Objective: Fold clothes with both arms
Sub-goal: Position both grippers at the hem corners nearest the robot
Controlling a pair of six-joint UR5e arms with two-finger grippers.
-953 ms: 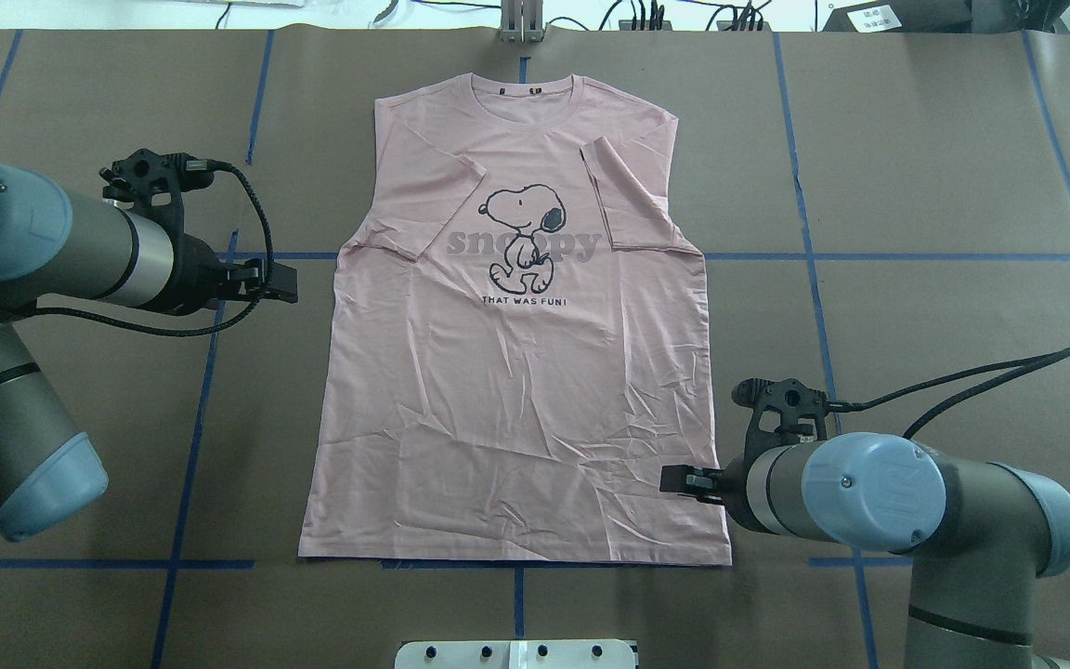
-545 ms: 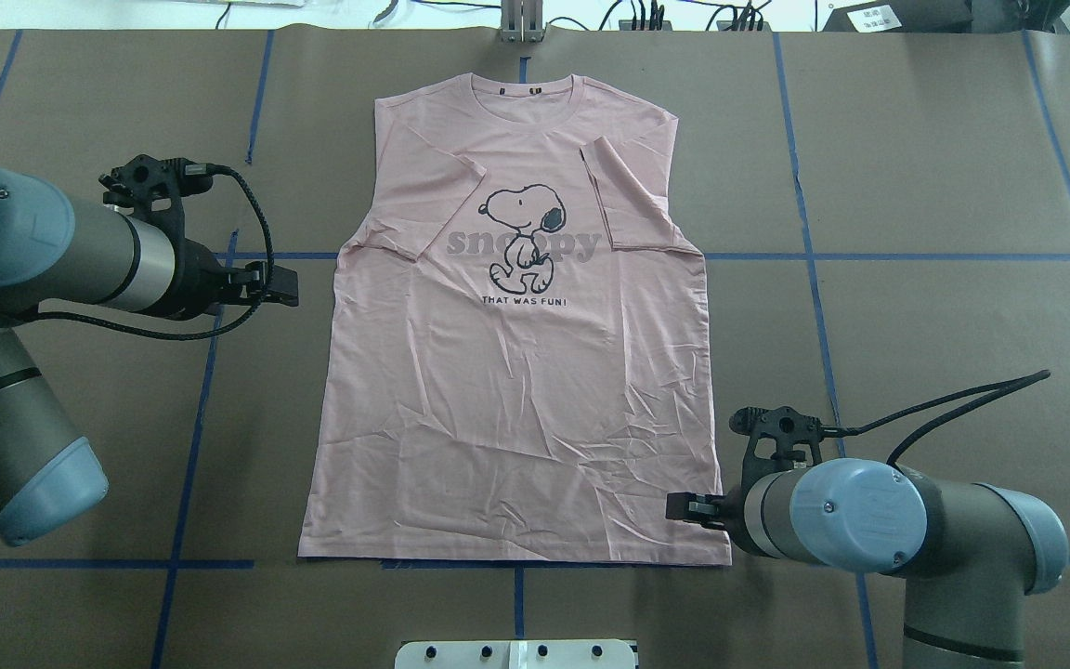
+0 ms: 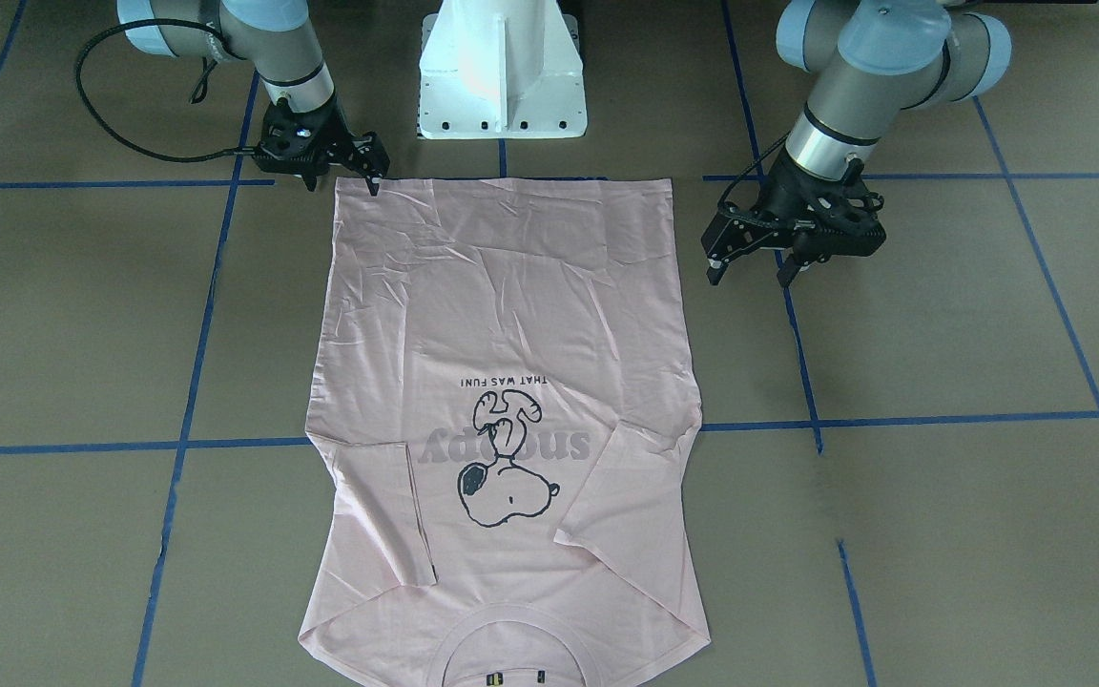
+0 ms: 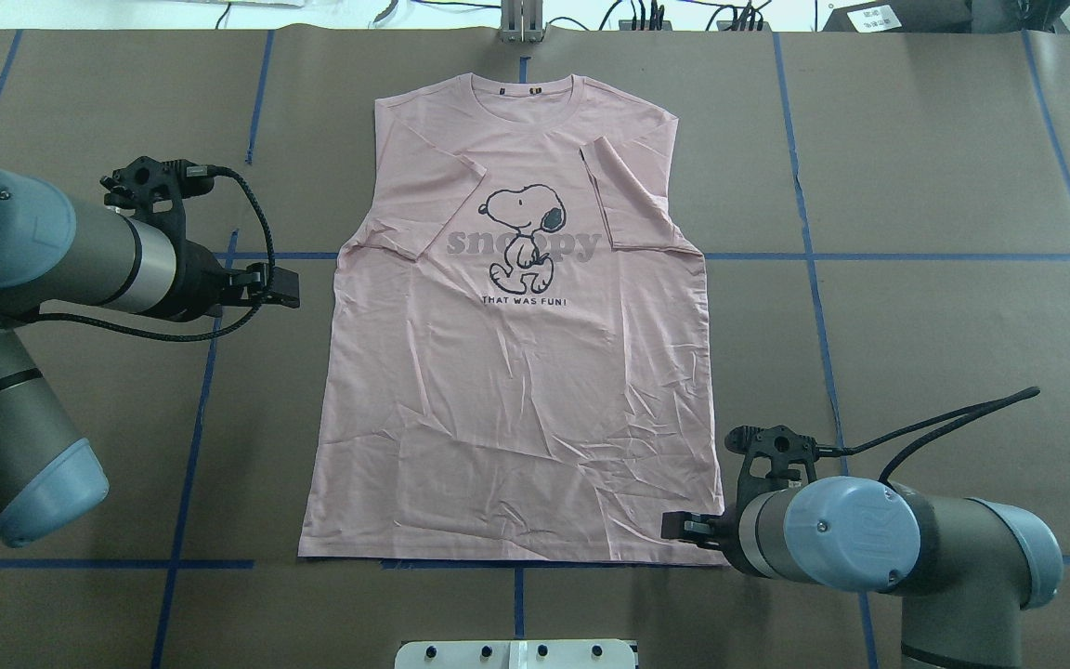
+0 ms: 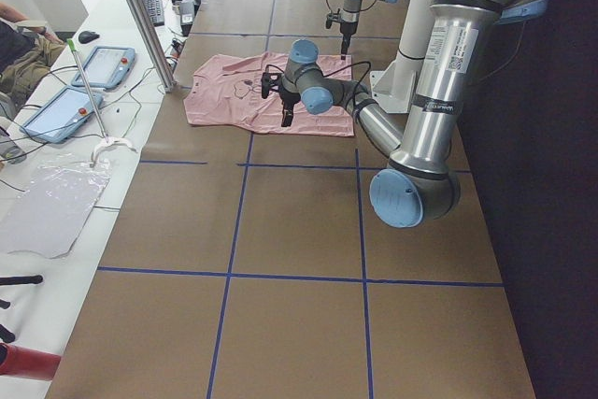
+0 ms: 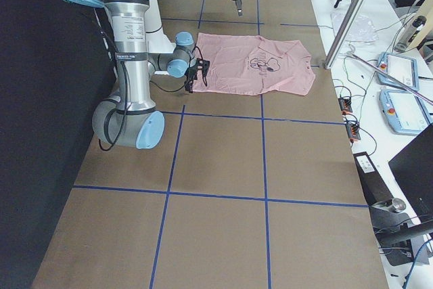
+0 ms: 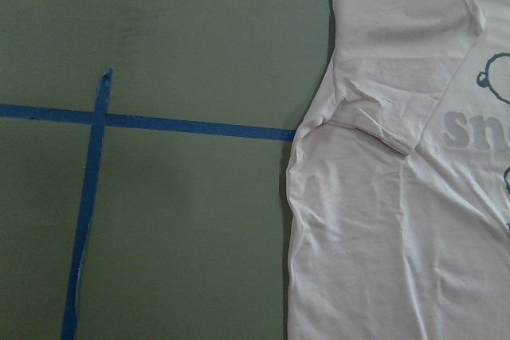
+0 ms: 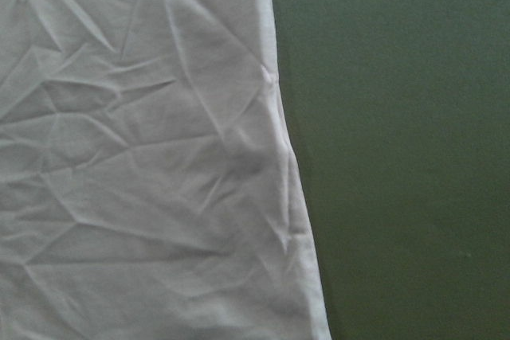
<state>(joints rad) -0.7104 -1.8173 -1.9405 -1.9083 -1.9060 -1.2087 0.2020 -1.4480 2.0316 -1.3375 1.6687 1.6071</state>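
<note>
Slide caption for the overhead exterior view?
Pale pink Snoopy T-shirt lies flat, sleeves folded in; right end effector at its hem corner, left end effector alongside.

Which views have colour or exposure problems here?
Right wrist-mounted: strong cast, the pink T-shirt reads grey-white and the brown table reads green, and the picture is slightly soft. Left wrist-mounted: milder green cast, sharp. Exterior front-facing: the white pedestal is bright but keeps its detail. Exterior left: the right edge falls to black.

You see the pink T-shirt (image 3: pixel 502 315) lying flat on the table (image 3: pixel 941 334), collar nearest you and sleeves folded inward. The right pincer (image 3: pixel 344 176) is at one hem corner. The left pincer (image 3: pixel 748 275), jaws spread, hangs just beside the opposite side edge.
</note>
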